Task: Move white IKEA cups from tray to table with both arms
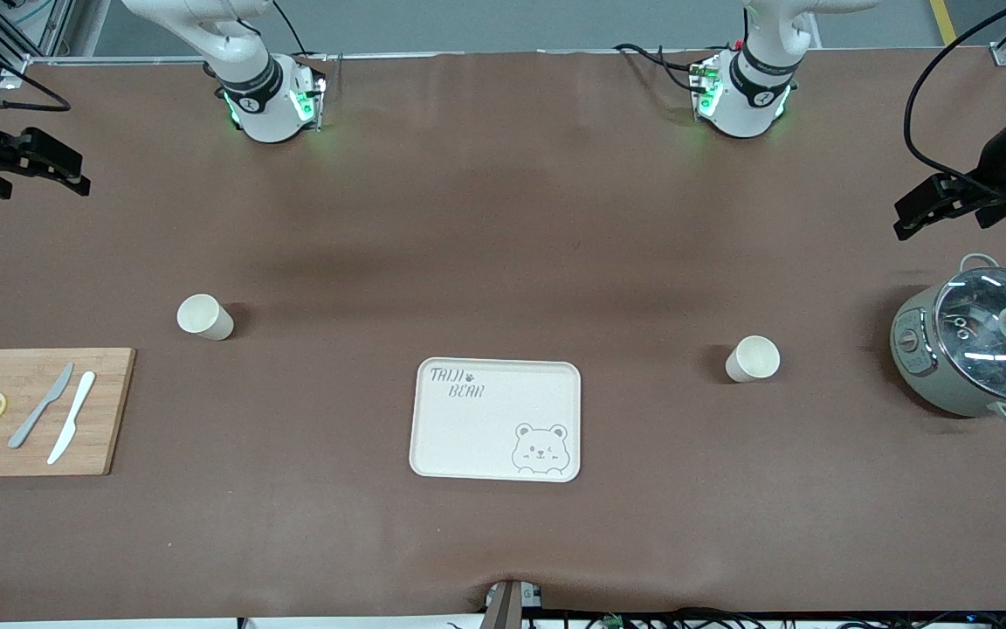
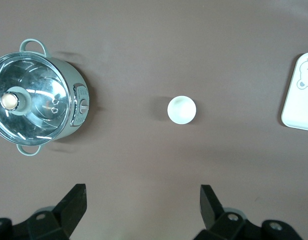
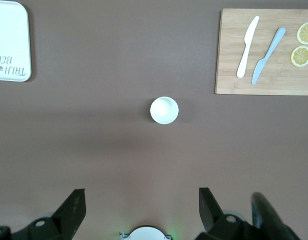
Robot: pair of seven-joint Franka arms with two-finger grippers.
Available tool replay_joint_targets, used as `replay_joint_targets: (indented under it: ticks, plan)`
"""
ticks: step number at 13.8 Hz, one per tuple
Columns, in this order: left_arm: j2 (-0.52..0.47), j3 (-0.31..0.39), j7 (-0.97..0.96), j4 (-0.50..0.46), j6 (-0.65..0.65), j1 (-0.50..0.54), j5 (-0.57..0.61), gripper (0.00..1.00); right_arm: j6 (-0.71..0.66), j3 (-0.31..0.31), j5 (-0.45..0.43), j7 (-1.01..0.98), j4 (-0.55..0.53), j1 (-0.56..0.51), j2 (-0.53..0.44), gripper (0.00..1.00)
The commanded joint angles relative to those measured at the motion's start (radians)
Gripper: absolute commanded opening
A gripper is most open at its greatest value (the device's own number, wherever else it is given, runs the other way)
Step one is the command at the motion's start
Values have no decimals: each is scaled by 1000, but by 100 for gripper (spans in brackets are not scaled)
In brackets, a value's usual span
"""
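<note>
Two white IKEA cups stand upright on the brown table. One cup [image 1: 204, 316] is toward the right arm's end and also shows in the right wrist view [image 3: 164, 110]. The other cup [image 1: 753, 359] is toward the left arm's end and also shows in the left wrist view [image 2: 181, 109]. My right gripper [image 1: 79, 175] hangs open and empty, high over the table's end above the cutting board, apart from its cup; it also shows in the right wrist view [image 3: 141, 197]. My left gripper [image 1: 900, 220] hangs open and empty, high beside the pot; it also shows in the left wrist view [image 2: 142, 195].
A cream tray with a bear drawing [image 1: 468, 437] lies between the cups, nearer the front camera. A wooden cutting board [image 1: 110, 419] with two knives and lemon slices lies at the right arm's end. A grey-green pot with a glass lid [image 1: 974, 349] stands at the left arm's end.
</note>
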Motion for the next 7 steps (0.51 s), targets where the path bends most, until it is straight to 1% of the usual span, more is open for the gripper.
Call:
replay_joint_targets:
  ticks: [1, 7]
  plan:
    - [-12, 4, 1, 2, -16, -3, -13, 100, 0, 8, -10, 10, -23, -12, -25, 100]
    - [-9, 4, -5, 13, -16, -3, -12, 100, -3, 8, -10, 10, -21, -12, -25, 100]
